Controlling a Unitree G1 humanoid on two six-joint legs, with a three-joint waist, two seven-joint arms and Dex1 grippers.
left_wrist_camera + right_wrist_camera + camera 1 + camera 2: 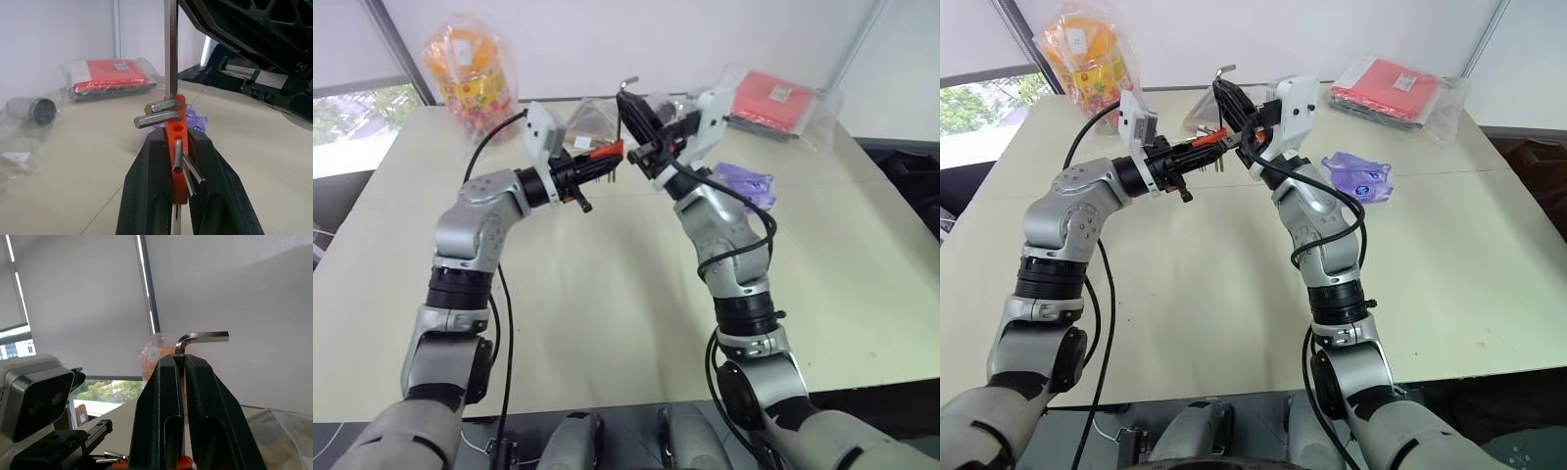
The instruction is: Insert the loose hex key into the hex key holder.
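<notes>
Table [607,313]: bare pale top near the robot; both arms are raised above its middle, so anything dropped falls to that surface.
Left gripper [176,161]: black fingers clamped tight on the hex key holder [177,147], a small red-orange block held in the air left of centre, with short grey keys sticking out of it.
Right gripper [183,362]: fingers pinched shut on the long shank of the loose hex key [203,338], whose bent end stands clear above the fingertips.
Where the key meets the block: in the left wrist view the straight shank runs down against the far end of the holder, at or just beside one of its holes — I cannot tell whether it is seated or only resting on the edge.
Risk, alignment: if the shank stands slightly off the hole, a push would likely wedge it on the plastic rim or skid it past the block.
Risk, grip: the key is thin and held on smooth metal — a side load may twist it in the right fingers or slide it through them.
Risk, holder: only a narrow part of the block is pinched, so pressure could pivot it or pop it loose.
Far clutter: purple packet [1359,176], flat red packet [1386,83] in clear plastic and orange snack bag [1087,54] lie well apart from the work.
</notes>
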